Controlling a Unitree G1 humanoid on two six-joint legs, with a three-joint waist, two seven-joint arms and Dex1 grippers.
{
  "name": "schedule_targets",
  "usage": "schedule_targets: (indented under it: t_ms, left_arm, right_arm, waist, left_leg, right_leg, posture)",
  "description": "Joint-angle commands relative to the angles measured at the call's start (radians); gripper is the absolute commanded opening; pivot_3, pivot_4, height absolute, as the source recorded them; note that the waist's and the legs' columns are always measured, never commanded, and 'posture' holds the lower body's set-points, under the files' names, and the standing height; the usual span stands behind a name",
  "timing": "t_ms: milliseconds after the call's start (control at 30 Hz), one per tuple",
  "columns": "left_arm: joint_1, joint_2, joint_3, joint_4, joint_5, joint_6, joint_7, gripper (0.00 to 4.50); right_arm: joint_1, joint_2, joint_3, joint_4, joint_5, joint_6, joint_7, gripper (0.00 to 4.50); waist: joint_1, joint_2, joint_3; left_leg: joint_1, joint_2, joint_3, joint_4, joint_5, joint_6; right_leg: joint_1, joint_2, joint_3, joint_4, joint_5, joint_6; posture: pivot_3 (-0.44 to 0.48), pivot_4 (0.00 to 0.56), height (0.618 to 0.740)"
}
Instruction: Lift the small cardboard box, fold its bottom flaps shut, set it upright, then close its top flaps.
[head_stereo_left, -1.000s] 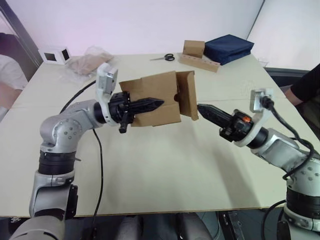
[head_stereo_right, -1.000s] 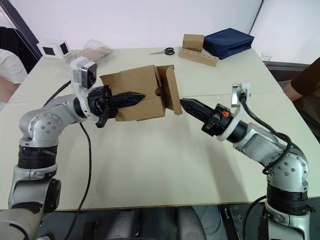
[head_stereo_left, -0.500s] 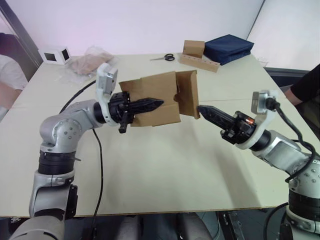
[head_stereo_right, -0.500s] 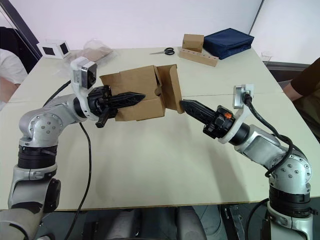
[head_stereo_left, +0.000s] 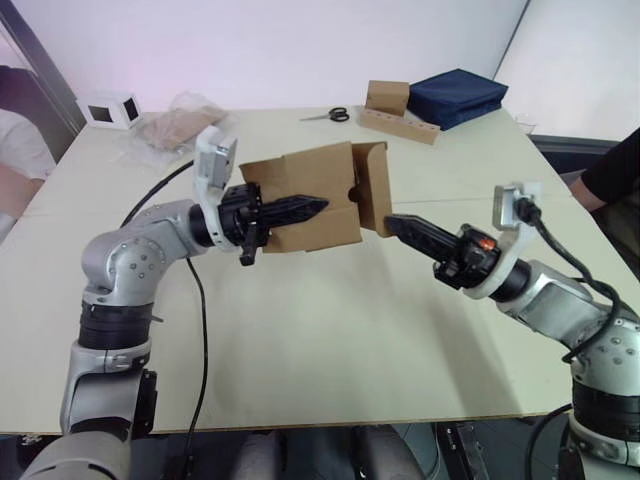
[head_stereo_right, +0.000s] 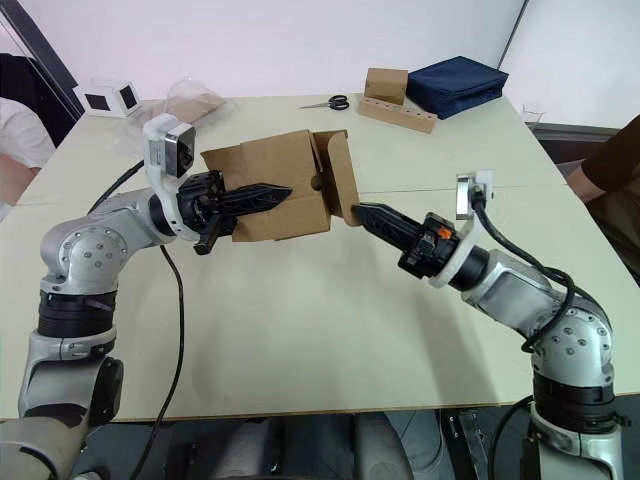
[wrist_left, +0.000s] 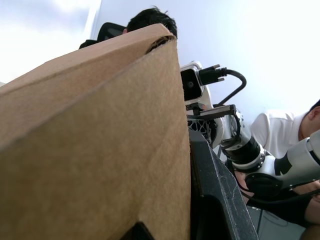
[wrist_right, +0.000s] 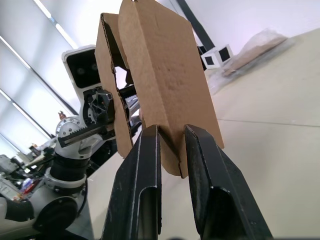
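left eye view, table: i see a pale table with most of its near half bare; the clutter sits along the far edge.
blue bag: a dark blue bag lies at the far right corner, touching nothing i am working with.
small cardboard box: the small cardboard box is held off the table on its side, over the middle, between my two arms.
flaps: one flap stands out from the box's end facing the right arm, and a second one lies just behind it in the right wrist view; i cannot tell whether these are the bottom or the top ones.
left gripper: the left gripper lies along the box's near face; in the left wrist view cardboard presses against one finger, so i read it as clamped on the box wall.
right gripper: the right gripper has its tips at the flap's lower edge; in the right wrist view the fingers stand a narrow gap apart with the flap's edge between them, not yet pinched.
plastic bag: a crumpled clear bag with brown contents lies far left.
box on strip: a brown box on a long cardboard strip sits beside the blue bag.
white cube: a white cube box with dark windows sits at the far left corner.
scissors: scissors lie near the strip.
in the way: nothing lies under the box; a person's sleeve shows at the right edge.
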Motion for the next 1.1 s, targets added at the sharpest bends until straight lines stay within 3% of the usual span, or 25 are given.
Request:
schedule_targets:
  t_ms: [33,1100]
  left_arm:
    - [-0.011,0.001,0.007,-0.023,-0.003,-0.013,-0.004,0.00]
    - [-0.007,-0.027,0.003,-0.029,0.032,-0.030,-0.006,0.00]
  right_arm:
    - [-0.027,0.003,0.003,-0.041,-0.007,-0.027,-0.008,0.73]
    - [-0.047,0.016,0.045,-0.079,-0.035,-0.068,-0.079,0.73]
  waist:
    - [0.000,0.000,0.000]
    - [0.000,0.000,0.000]
  left_leg:
    - [0.000,0.000,0.000,0.000,0.000,0.000]
    - [0.000,0.000,0.000,0.000,0.000,0.000]
  right_leg:
    - [0.000,0.000,0.000,0.000,0.000,0.000]
    - [0.000,0.000,0.000,0.000,0.000,0.000]
  posture:
    - [0.000,0.150,0.740]
    - [0.000,0.150,0.740]
